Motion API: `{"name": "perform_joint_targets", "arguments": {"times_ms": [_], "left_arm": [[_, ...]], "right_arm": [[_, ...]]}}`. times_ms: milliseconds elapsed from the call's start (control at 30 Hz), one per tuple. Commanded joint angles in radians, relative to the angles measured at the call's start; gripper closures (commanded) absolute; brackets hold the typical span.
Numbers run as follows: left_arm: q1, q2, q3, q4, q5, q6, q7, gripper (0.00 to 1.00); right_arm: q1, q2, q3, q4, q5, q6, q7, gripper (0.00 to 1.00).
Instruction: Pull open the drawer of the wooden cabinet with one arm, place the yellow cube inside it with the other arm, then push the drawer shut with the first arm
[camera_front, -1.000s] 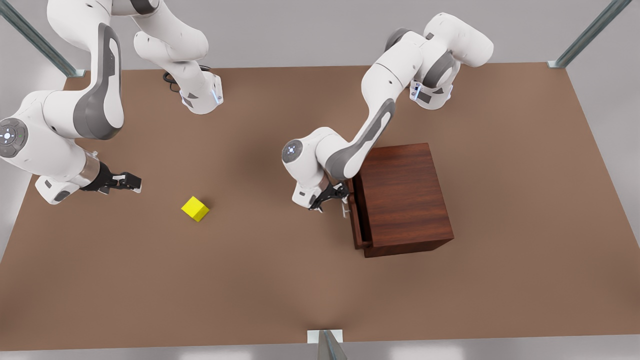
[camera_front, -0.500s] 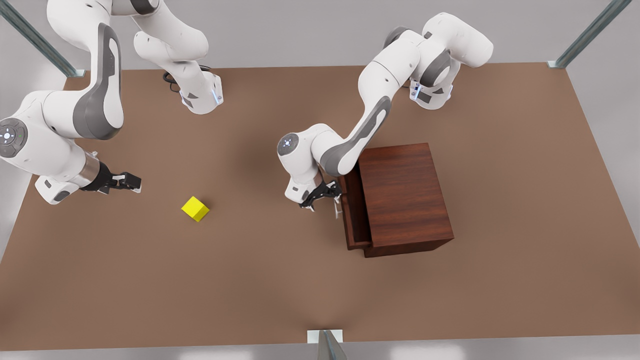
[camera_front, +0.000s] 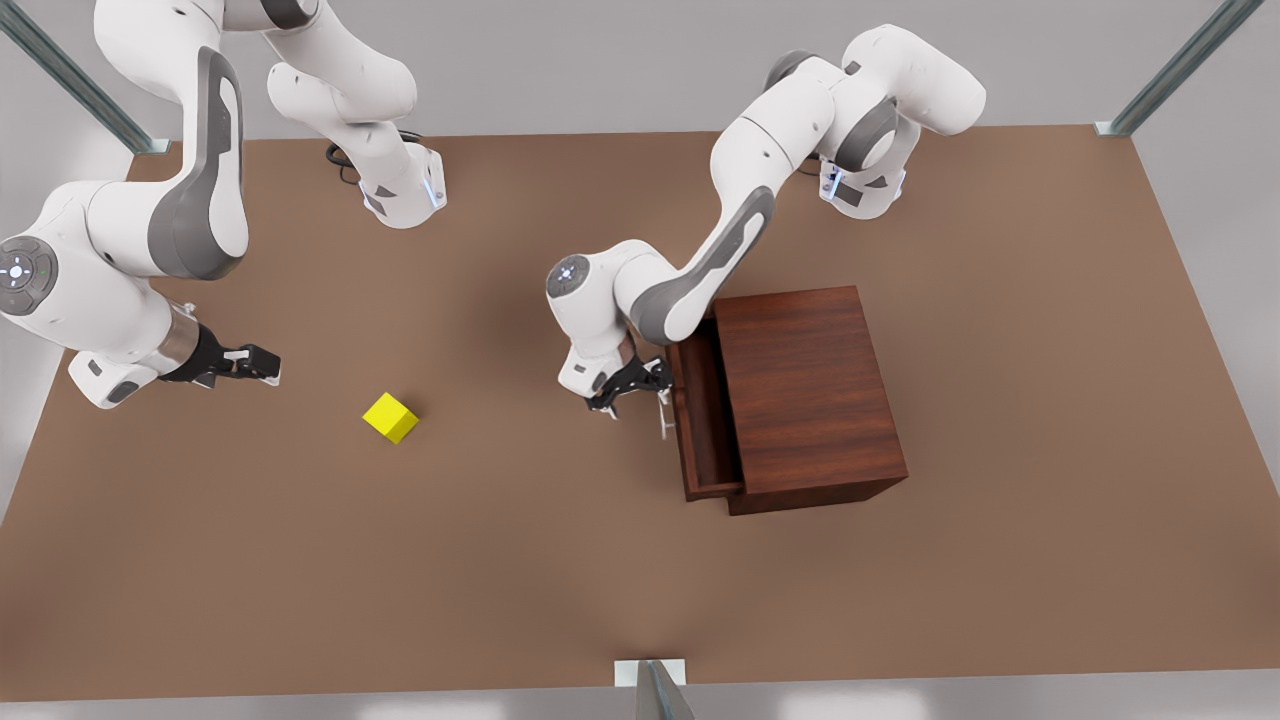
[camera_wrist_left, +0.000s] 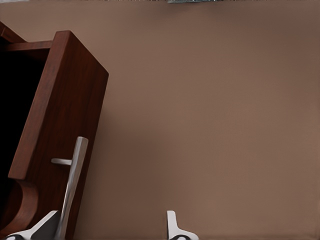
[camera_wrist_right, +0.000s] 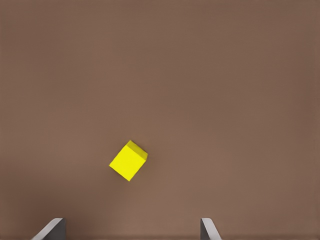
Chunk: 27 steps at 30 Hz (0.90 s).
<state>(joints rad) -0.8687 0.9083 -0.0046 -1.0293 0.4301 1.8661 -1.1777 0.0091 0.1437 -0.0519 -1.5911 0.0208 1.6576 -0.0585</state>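
Left gripper (camera_front: 640, 392) at drawer (camera_front: 700, 420) front of wooden cabinet (camera_front: 805, 395), fingers spread wide, one hooked behind silver handle (camera_wrist_left: 71, 187) rather than clamping it, prob. to drag drawer out; drawer partly open; right gripper (camera_front: 262, 366) waiting, fingers released, near yellow cube (camera_front: 390, 417), which sits on plain brown table (camera_front: 500, 560), well apart from cabinet; metal posts at corners.

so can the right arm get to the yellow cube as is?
Probably yes. The yellow cube sits alone on bare table, apart from the right tool, whose fingers are open, with nothing between them.
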Motion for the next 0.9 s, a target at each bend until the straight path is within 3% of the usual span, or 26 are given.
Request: {"name": "perform_joint_targets", "arguments": {"times_ms": [0, 567, 633, 700, 767, 833, 867], "left_arm": [[-0.004, -0.002, 0.002, 0.002, 0.006, 0.027, -0.022, 0.0], [-0.043, 0.003, 0.009, 0.012, 0.006, 0.038, -0.086, 0.0], [-0.061, -0.055, -0.005, 0.032, -0.008, -0.094, -0.024, 0.0], [-0.069, -0.14, -0.057, 0.207, -0.097, -0.416, 0.124, 0.0], [-0.064, -0.249, -0.087, 0.207, -0.1, -0.548, 0.199, 0.0], [0.104, -0.341, -0.086, 0.201, -0.146, -0.743, 0.49, 0.0], [0.259, -0.394, -0.086, 0.198, -0.198, -0.843, 0.742, 0.0]], "right_arm": [[0.0, -0.001, 0.0, 0.0, -0.001, -0.001, 0.0, 0.0], [0.0, -0.001, 0.0, 0.0, -0.001, 0.001, 0.0, 0.0], [0.0, -0.001, 0.0, 0.0, -0.001, -0.001, 0.0, 0.0], [0.002, -0.001, 0.0, 0.0, -0.001, -0.001, 0.0, 0.0], [0.002, -0.001, 0.0, 0.0, -0.001, -0.001, 0.0, 0.0], [0.009, 0.004, 0.0, 0.0, -0.001, 0.001, 0.002, 0.0], [0.029, 0.033, 0.001, 0.002, -0.001, 0.002, 0.017, 0.0]]}}
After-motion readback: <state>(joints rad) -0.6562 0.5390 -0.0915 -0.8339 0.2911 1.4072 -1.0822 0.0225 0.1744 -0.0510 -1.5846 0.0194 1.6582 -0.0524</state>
